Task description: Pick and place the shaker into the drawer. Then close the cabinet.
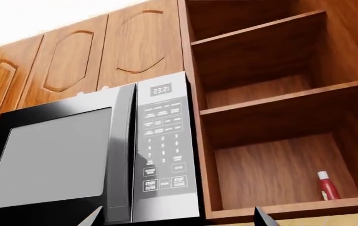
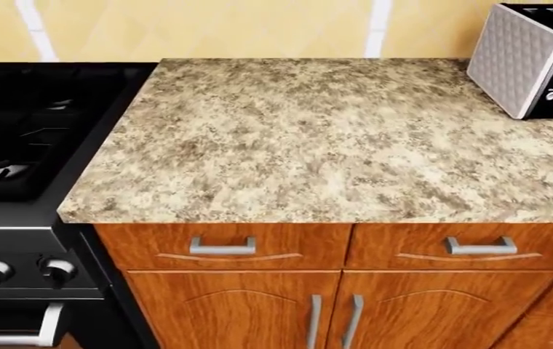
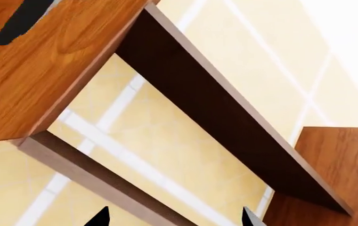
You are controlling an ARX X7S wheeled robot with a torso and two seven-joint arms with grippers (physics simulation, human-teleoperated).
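The cabinet front is filling the near edge of the head view, with its two drawers sitting flush under the speckled counter. A toaster is standing at about 2 o'clock. In the left wrist view, the shaker is standing upright on an open shelf, beside the microwave. Both grippers are showing only fingertips, well apart (holding nothing): left gripper, right gripper.

My way across the countertop is open; only the toaster blocks its far right corner.
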